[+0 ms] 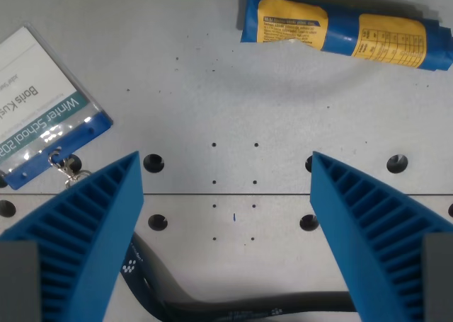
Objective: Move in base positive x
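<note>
My gripper [225, 168] looks straight down at a grey metal table [233, 102] with screw holes. Its two blue ribbed fingers [92, 223] stand wide apart at the wrist view's lower left and lower right. The jaws are open and nothing is between them; only table and the dark lanyard lying on it show in the gap.
A blue and yellow tube [347, 30] lies at the top right. A name badge in a blue-edged holder [44, 110] lies at the left, with a metal clip [67, 168]. Its dark lanyard [212, 308] runs along the bottom, under the fingers.
</note>
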Motion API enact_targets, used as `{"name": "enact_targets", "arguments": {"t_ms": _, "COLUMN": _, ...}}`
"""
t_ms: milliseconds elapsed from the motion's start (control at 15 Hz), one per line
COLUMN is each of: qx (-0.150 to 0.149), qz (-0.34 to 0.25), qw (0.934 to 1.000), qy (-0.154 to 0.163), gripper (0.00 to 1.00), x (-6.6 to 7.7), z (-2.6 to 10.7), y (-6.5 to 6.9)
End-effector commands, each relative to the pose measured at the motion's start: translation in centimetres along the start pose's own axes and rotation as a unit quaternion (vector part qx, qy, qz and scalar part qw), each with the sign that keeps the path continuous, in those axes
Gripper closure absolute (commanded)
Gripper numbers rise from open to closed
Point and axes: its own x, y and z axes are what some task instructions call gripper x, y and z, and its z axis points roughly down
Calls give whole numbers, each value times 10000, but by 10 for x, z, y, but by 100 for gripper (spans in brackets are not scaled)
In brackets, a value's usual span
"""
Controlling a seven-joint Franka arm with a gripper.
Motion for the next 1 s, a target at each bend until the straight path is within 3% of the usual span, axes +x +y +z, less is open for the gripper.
{"name": "enact_targets", "arguments": {"t_ms": 67, "qx": -1, "qz": -2, "qw": 10000, "qy": 34, "gripper": 0, "x": 5, "z": -3, "y": 0}}
{"name": "enact_targets", "arguments": {"t_ms": 1000, "qx": -1, "qz": -2, "qw": 10000, "qy": 34, "gripper": 0, "x": 75, "z": -3, "y": 4}}
